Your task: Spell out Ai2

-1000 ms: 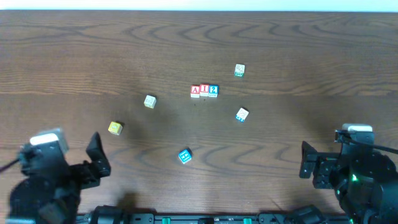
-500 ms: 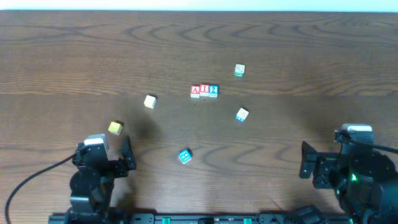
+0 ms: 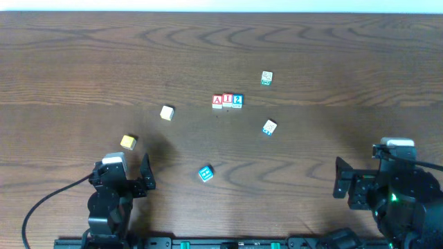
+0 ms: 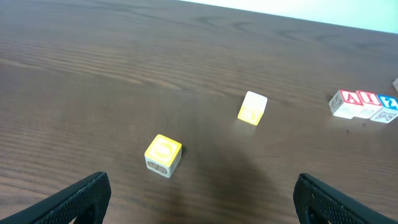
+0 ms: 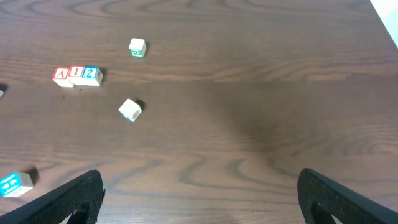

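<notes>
Since a second ago only my left tool (image 3: 147, 176) has shifted, swinging in from the near left corner toward the middle of the near edge; my right tool (image 3: 341, 181) and every cube sit where they were. What I care about is the row ahead: the A cube (image 3: 217, 102), the I cube (image 3: 228, 101) and the 2 cube (image 3: 237, 101) stand side by side, touching, reading A-I-2 from left to right. The row lies well ahead of my left tool and off to its right, and well ahead of my right tool and off to its left. Both tools are released, their jaws spread wide with nothing between them. Closer to my left tool, the yellow cube (image 3: 128, 142) is just ahead and slightly left, the cream cube (image 3: 166, 112) is farther ahead, and the cyan cube (image 3: 205, 173) lies off to its right. I judge the word spelled, so the step in hand is simply parking clear. Doing that well means keeping both tools raised over the near edge of the desk (image 3: 346, 55), away from the row, and not sweeping the left one sideways into the yellow or cyan cube. From overhead the I cube may sit a touch farther out than its neighbours; I would leave it, since a nudge risks scattering all three.
</notes>
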